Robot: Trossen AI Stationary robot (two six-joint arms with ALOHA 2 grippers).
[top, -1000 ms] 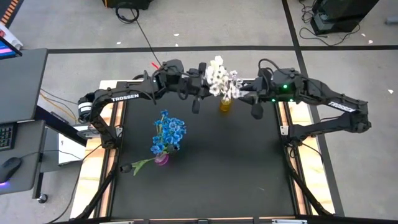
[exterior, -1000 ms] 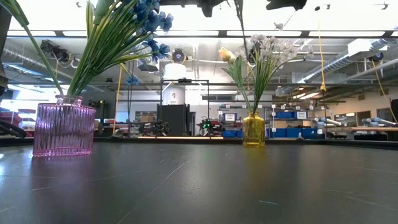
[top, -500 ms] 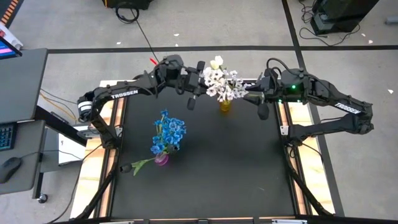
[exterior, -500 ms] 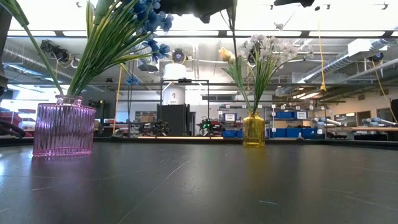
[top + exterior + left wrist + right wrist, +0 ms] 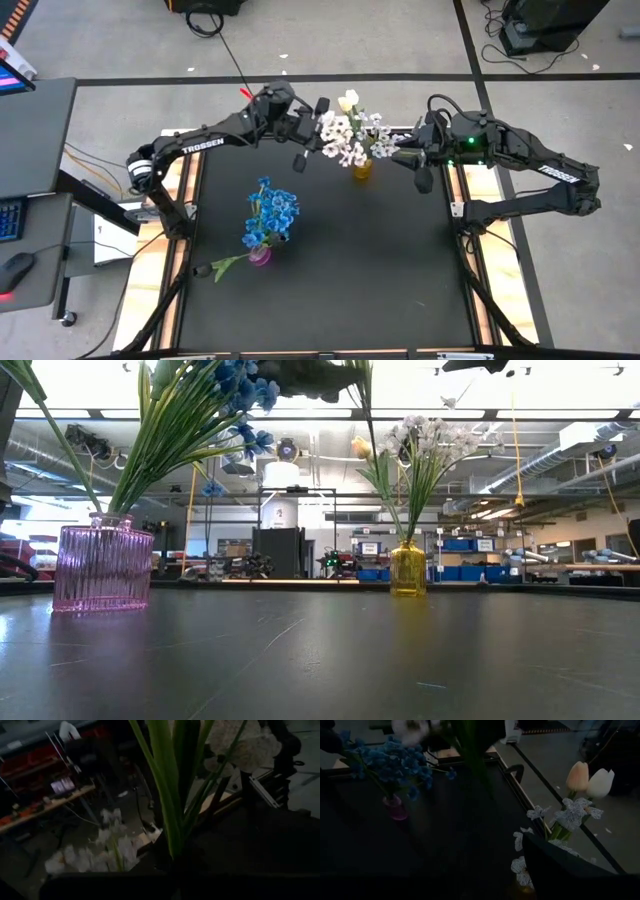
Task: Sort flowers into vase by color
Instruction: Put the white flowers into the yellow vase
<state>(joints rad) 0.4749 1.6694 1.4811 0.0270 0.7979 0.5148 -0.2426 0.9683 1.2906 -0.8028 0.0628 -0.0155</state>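
Holding White Flowers Above the Yellow Vase

A black desk (image 5: pixel 340 260) sits on grey floor; beyond it the low view shows a workshop with shelves and blue bins. Two vases stand on it: a pink vase (image 5: pixel 102 568) with blue flowers (image 5: pixel 270 215), and a yellow vase (image 5: pixel 407 568) with white flowers (image 5: pixel 420 432) and two tulip buds (image 5: pixel 590 779).

The left gripper (image 5: pixel 312 140) is closed tight on green stems (image 5: pixel 172 785) of a white spray (image 5: pixel 340 135), just above and beside the yellow vase. The right gripper (image 5: pixel 405 160), on that vase's other side, stands wide apart and grasps nothing. The pink vase is well apart from both.
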